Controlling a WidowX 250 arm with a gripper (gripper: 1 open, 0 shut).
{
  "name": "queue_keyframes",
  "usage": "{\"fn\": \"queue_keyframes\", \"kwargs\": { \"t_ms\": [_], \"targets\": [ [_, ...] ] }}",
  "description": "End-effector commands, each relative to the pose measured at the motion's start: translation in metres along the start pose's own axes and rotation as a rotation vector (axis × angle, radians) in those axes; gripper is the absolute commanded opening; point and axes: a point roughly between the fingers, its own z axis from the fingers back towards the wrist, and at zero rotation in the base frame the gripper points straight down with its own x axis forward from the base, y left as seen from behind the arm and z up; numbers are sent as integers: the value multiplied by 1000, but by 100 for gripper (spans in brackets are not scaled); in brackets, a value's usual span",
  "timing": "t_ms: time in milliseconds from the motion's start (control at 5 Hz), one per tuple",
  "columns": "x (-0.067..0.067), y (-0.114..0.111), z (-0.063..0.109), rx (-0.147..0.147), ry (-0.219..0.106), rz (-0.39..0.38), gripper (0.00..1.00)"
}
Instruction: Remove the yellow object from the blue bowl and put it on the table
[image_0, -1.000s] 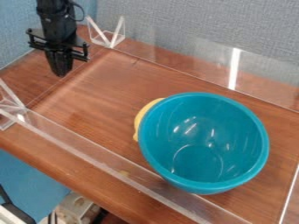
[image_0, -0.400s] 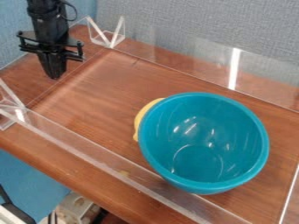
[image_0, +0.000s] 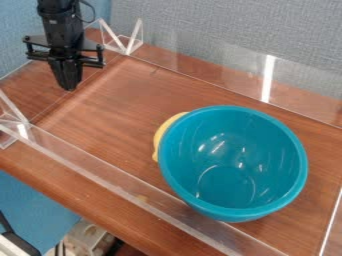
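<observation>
The worktop (image_0: 134, 110) fills the frame. The blue bowl (image_0: 234, 163) sits at lower right, the yellow object (image_0: 163, 131) touching its left rim. My hand (image_0: 67, 82), closed and empty, hangs at upper left, well apart.

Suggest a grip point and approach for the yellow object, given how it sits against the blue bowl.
Only a curved sliver of the yellow object shows, tucked against the blue bowl at its left rim, apparently outside and behind it. Probably best to come from above on that exposed left edge, jaws spanning front to back; the bowl wall blocks the right side. The gripper is shut, far off.
</observation>
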Motion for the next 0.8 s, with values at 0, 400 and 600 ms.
{"fn": "queue_keyframes", "kwargs": {
  "t_ms": [0,400,600],
  "targets": [
    [8,1,18,1,-61,23,0],
    [14,2,5,-10,-41,41,0],
    [11,-2,-3,-21,-35,-37,0]
  ]
}}
